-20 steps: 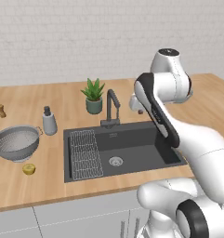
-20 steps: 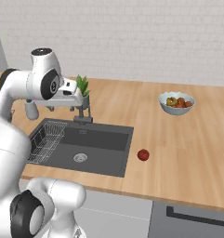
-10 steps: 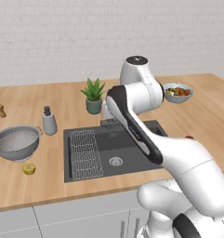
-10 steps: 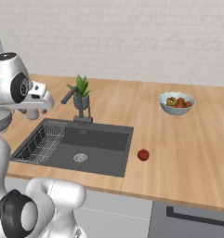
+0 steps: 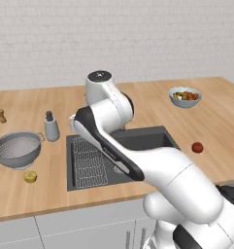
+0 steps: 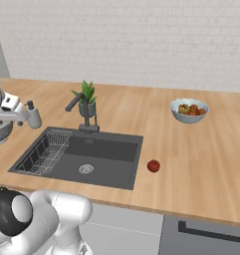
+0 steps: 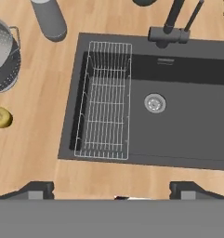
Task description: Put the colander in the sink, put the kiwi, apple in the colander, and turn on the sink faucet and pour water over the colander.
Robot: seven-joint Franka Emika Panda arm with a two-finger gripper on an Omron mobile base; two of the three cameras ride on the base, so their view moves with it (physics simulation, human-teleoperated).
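The silvery colander (image 5: 17, 149) sits upright on the counter left of the dark sink (image 5: 148, 141) with the yellow-green kiwi (image 5: 30, 176) just beside it, the red apple (image 5: 197, 147) right of the basin, and the faucet (image 6: 82, 112) behind.

Open counter (image 7: 43, 88) between colander (image 7: 3, 56) and sink (image 7: 187, 121), with soap bottle (image 7: 49, 18) near the far end. Wire rack (image 7: 105, 100) along the basin's left side; faucet (image 7: 171, 25) behind.
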